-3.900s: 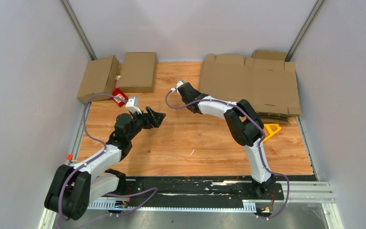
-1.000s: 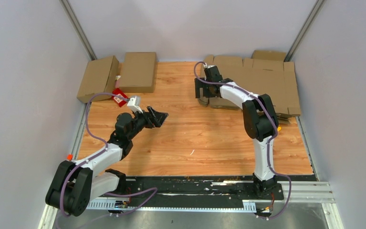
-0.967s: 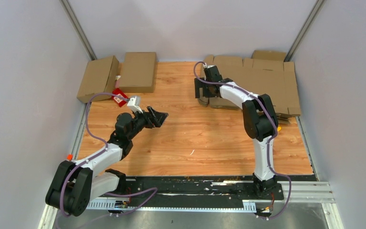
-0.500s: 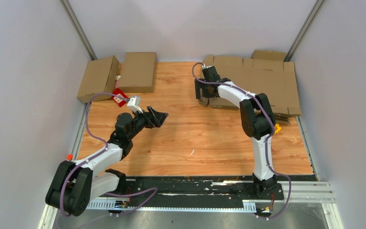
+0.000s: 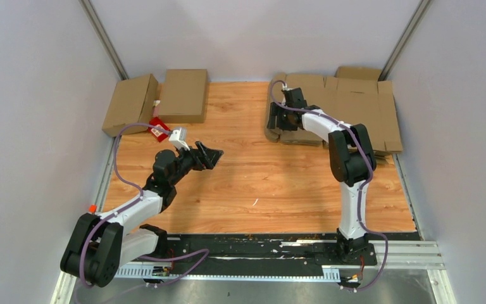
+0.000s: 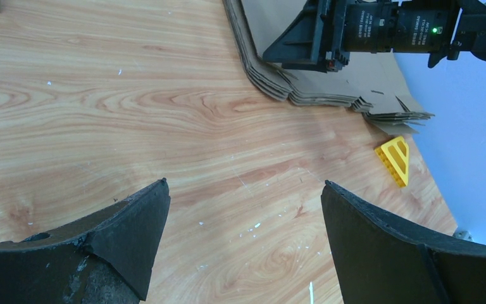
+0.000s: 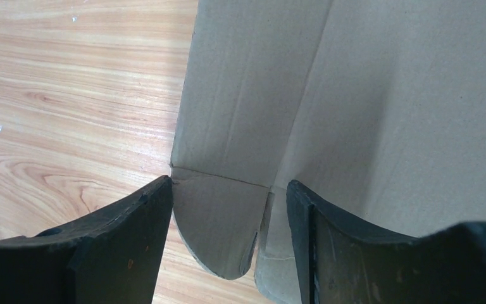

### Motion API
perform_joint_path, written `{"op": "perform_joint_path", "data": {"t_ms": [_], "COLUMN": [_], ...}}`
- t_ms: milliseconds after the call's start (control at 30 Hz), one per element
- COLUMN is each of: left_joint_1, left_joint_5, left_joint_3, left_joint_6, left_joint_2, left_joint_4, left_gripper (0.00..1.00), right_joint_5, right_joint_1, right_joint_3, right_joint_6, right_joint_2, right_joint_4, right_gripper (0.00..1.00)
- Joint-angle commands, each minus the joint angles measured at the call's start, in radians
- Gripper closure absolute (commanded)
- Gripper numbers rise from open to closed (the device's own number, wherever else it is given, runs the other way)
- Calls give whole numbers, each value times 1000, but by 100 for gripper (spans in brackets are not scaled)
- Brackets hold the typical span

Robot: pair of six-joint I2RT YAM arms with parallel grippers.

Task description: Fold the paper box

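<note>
The paper box (image 5: 348,107) is the top flat brown sheet of a cardboard stack at the back right of the wooden table. My right gripper (image 5: 277,120) hangs over the stack's left edge, where the cardboard lies flat. In the right wrist view its jaws (image 7: 228,183) stand partly apart, with a rounded flap (image 7: 218,221) of the box (image 7: 367,114) between the fingertips. The left fingertip touches the flap's corner. My left gripper (image 5: 212,154) hovers over bare wood left of centre. Its jaws (image 6: 243,190) are wide open and hold nothing.
Two folded cardboard boxes (image 5: 130,103) (image 5: 183,95) lie at the back left, with a red item (image 5: 159,128) in front of them. A yellow plastic wedge (image 6: 395,158) lies by the stack's near edge. Grey walls close in both sides and the back.
My right gripper slid right onto the stack's left edge and its jaws opened. The stack's left edge still lies flat. My left arm has not moved.
</note>
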State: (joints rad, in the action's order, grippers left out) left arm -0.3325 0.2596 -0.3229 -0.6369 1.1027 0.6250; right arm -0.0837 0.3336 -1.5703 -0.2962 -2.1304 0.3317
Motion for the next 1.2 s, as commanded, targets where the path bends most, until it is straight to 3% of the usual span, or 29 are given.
{"op": "perform_joint_path", "data": {"t_ms": [0, 267, 733, 800, 933, 1033, 1167], "left_joint_1": [-3, -3, -3, -3, -3, -3, -3], "left_joint_5": [-5, -8, -7, -4, 2, 6, 4], "left_joint_3": [-24, -23, -24, -24, -25, -25, -25], "left_joint_6": [23, 25, 26, 24, 18, 16, 18], "left_joint_2": [-13, -12, -15, -11, 12, 25, 32], "left_joint_4": [22, 22, 22, 23, 37, 44, 47], "left_gripper": [3, 3, 3, 3, 3, 3, 3], "right_joint_5": [-37, -41, 82, 58, -98, -55, 52], "right_joint_1": [-35, -58, -60, -61, -48, 0, 67], "right_joint_3": [38, 79, 136, 153, 166, 130, 28], "right_joint_6": [-35, -37, 31, 54, 97, 135, 188], "right_joint_2": [54, 98, 193, 205, 215, 197, 135], "right_joint_4": [-46, -76, -34, -51, -108, -73, 6], "right_gripper": [36, 58, 73, 67, 36, 16, 4]}}
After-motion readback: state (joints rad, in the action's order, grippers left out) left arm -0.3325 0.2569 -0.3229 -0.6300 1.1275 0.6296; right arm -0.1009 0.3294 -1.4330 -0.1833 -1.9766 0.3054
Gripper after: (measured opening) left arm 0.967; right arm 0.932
